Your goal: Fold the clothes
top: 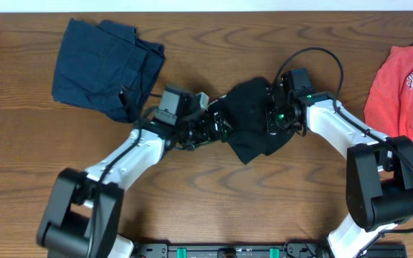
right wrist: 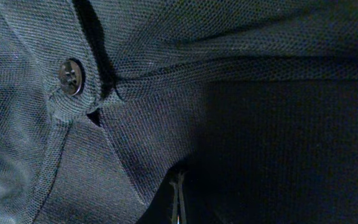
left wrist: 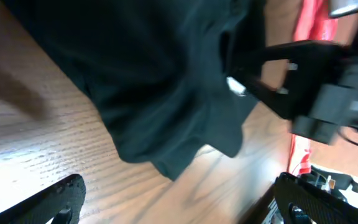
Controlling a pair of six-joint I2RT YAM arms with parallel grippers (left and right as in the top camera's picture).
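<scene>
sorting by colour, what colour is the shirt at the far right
Coral-red shirt, lettered; overhead view.

The black shirt (top: pixel 249 125) hides the tips of my right pincer (top: pixel 273 118) from above and fills that wrist's view. The red shirt (top: pixel 406 86) runs off the overhead's right edge, its lettering cut short. My left wrist view is blurred.

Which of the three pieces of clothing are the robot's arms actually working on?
The black shirt in the middle, right where both arms meet. The navy garment at far left and the red lettered shirt at the right edge lie untouched.
</scene>
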